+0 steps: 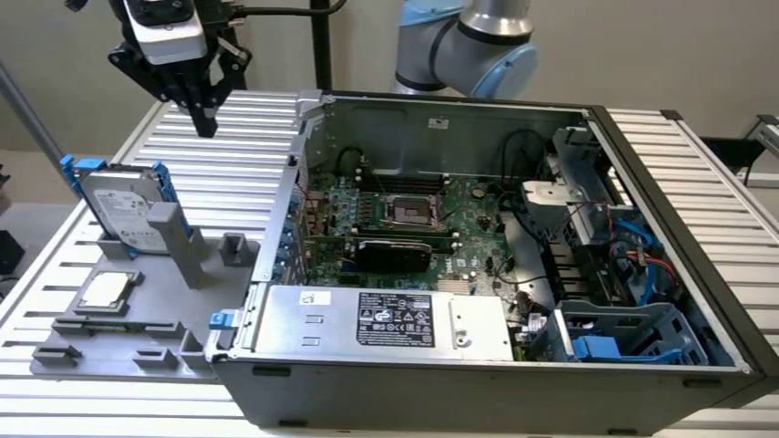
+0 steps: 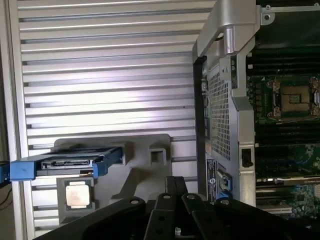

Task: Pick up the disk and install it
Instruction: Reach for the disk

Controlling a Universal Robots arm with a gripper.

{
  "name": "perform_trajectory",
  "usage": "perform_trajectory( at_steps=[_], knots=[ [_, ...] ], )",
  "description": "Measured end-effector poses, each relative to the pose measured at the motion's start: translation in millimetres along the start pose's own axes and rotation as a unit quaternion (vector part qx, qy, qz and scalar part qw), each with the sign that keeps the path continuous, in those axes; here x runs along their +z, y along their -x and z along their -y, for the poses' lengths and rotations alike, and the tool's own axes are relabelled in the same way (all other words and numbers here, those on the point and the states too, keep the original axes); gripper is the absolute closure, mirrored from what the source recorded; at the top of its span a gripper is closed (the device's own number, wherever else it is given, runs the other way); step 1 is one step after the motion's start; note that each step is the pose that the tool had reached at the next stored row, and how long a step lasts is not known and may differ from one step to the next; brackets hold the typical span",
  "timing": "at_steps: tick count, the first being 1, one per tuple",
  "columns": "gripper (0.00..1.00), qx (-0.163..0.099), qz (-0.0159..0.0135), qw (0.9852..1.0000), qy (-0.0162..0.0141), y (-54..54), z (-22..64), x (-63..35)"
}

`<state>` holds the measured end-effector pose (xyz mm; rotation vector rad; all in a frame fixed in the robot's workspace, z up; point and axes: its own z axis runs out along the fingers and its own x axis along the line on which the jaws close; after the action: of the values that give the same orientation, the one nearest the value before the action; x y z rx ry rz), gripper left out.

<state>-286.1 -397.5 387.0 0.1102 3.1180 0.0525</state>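
The disk (image 1: 119,205) is stood up on its thin edge in a grey holder (image 1: 189,246) on the surface (image 1: 232,155), beside the open computer case (image 1: 487,392). Its long top edge is pointed toward the case wall, and its label side is seen in the exterior view. The tool (image 1: 202,123) is held up above the surface, well apart from the disk, with its fingers pressed together on nothing.
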Motion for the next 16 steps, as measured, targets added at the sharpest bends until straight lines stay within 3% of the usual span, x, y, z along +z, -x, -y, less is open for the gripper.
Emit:
perform_trajectory(
  at_steps=[9,16],
  knots=[
    [0.89,0.0,0.0006,1.0,-0.008,-41.4,-4.6,5.2],
    [0.89,0.0,0.0011,0.9999,-0.0158,-73.9,-8.9,9.6]
  ],
)
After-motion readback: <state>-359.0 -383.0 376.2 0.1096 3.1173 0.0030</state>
